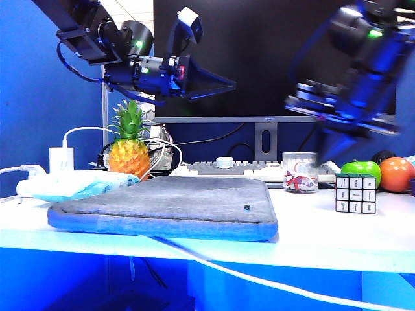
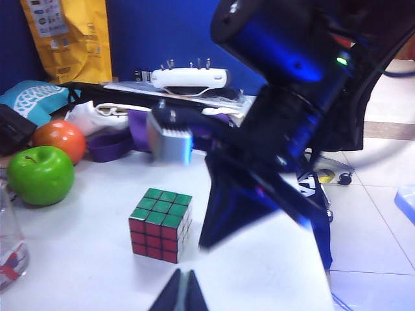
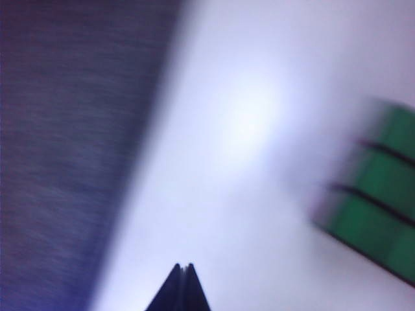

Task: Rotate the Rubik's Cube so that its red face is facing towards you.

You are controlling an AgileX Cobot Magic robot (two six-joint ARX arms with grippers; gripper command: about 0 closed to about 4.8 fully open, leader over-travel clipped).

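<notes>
Two grippers are up in the air and neither touches anything, so what matters to me is which is nearer the Rubik's Cube (image 1: 355,193). In the exterior view the cube sits at the right of the frame on the white table (image 1: 311,233), just in front of the green apple (image 1: 362,171), and the right gripper (image 1: 334,155), blurred, hangs above it and slightly to the left, tips pointing down. Its jaws are pressed together to a point, holding nothing. The left gripper (image 1: 228,83) is high in the upper left-centre of that frame, well apart from the cube, also closed to a point and empty. My judgement: the right arm is the one placed to act. The cube is compact, with no long axis. From the front camera I see white squares with black lines; the left wrist view shows a green top and the red face (image 2: 154,238) turned toward that camera, so I judge red is not yet facing front. The right wrist view is badly blurred; only green squares show at its right edge.
</notes>
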